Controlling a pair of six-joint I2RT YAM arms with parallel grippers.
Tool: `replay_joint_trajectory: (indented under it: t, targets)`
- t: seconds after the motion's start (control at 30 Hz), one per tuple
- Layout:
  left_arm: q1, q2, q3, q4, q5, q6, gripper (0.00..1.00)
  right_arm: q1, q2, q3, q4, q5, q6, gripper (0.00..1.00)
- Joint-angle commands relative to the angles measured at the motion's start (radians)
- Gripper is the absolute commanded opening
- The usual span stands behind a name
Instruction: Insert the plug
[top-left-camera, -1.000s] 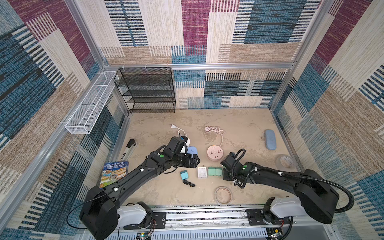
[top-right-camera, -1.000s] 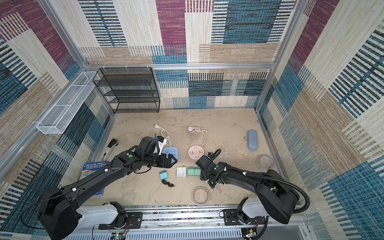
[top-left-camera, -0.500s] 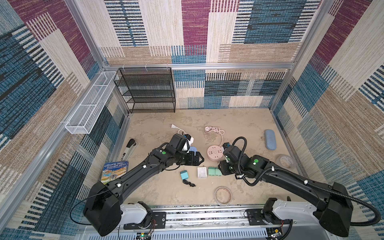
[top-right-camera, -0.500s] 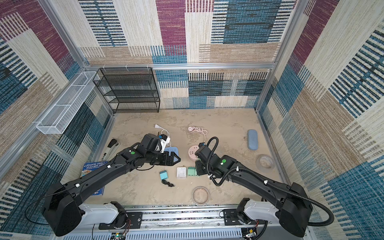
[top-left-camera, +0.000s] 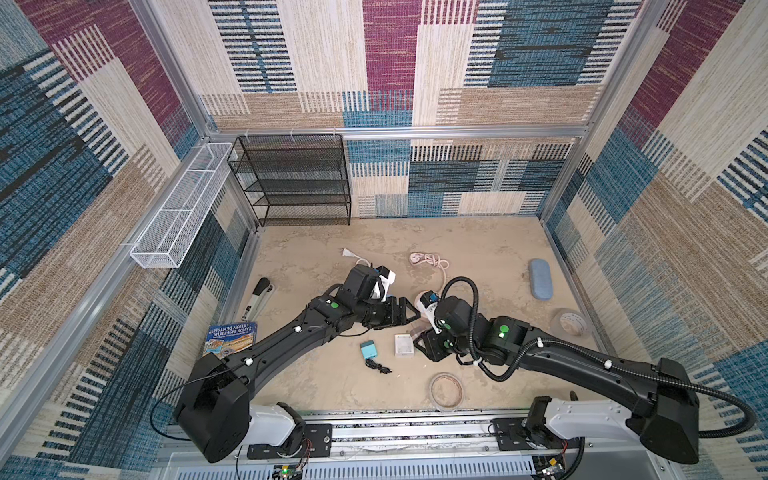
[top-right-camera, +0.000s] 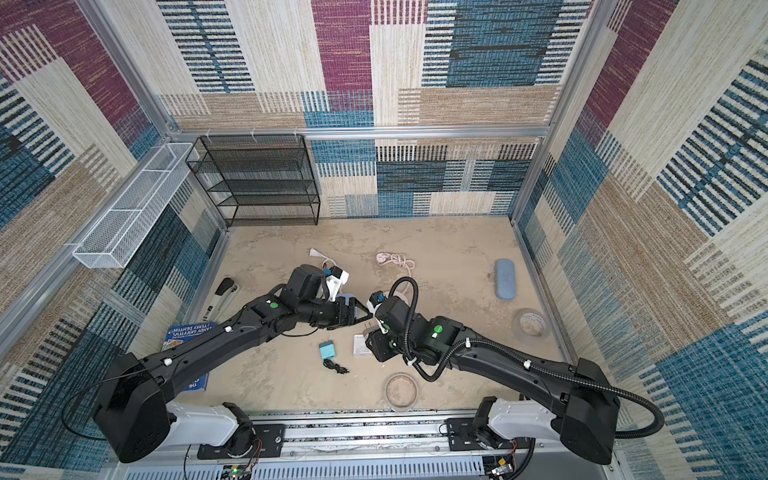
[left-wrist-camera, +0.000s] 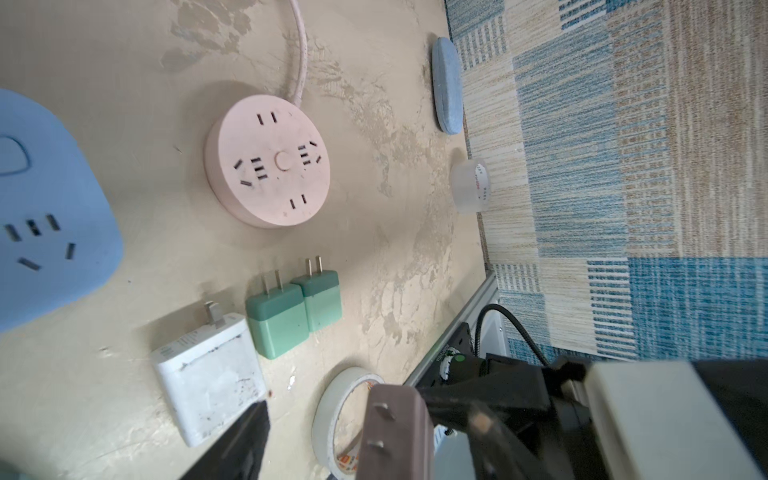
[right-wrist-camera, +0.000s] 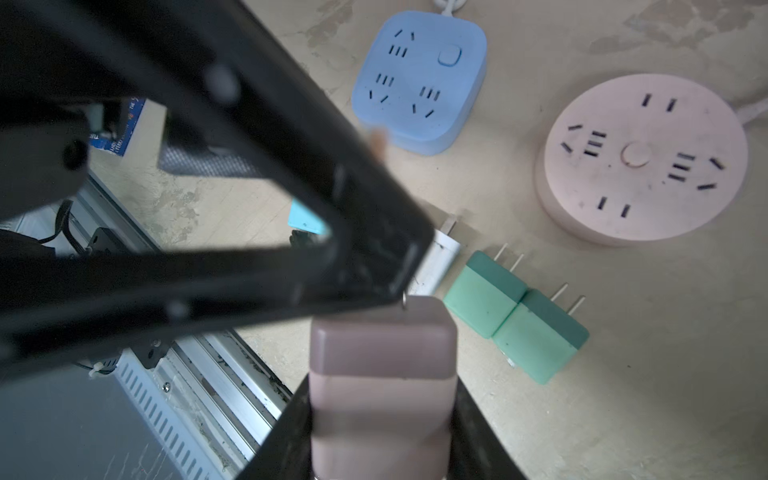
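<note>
Near middle of table (right-wrist-camera: 623, 332): 2 green plugs (right-wrist-camera: 486, 299), side by side, idle. Raised beside them: mauve plug (right-wrist-camera: 382, 357), off the table, clamped by right gripper (right-wrist-camera: 381, 419); left gripper (top-left-camera: 409, 312) at its prong end, jaws spread, holding nothing. Farther: blue socket (right-wrist-camera: 419, 83), pink socket (right-wrist-camera: 640, 162), every slot vacant. Step, apparently: hand-over or regrasp. Next: firm clamp, then prongs squared to slots.

Against the back wall I see a black wire shelf (top-left-camera: 291, 178), and a white mesh basket (top-left-camera: 166, 232) hangs on the left wall. A picture book (top-left-camera: 230, 338) lies at the left edge of the sandy table (top-left-camera: 478, 249), with a black-and-white stapler-like tool (top-left-camera: 257, 297) just beyond it. Near the middle lies a small teal box (top-left-camera: 368, 350), a black cable (top-left-camera: 376, 366) just beside it. A tan tape roll (top-left-camera: 446, 390) lies by the front rail. A clear tape roll (top-left-camera: 571, 324) and a blue-grey case (top-left-camera: 540, 278) lie at the right.
</note>
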Motion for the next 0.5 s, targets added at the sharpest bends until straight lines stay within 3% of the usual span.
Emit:
replay_joint_trajectory:
  t: [0.0,0.4,0.47]
  targets:
    - [-0.01,0.004,-0.014,0.092,0.07,-0.058,0.74,0.005,0.006,0.011,0.067,-0.008,-0.002,0.0]
    - [-0.035,-0.02,-0.047,0.103,0.066,-0.072,0.61,0.005,-0.011,0.036,0.062,0.063,0.005,0.0]
    - [-0.036,-0.025,-0.054,0.108,0.063,-0.074,0.52,0.005,-0.017,0.033,0.06,0.067,0.012,0.0]
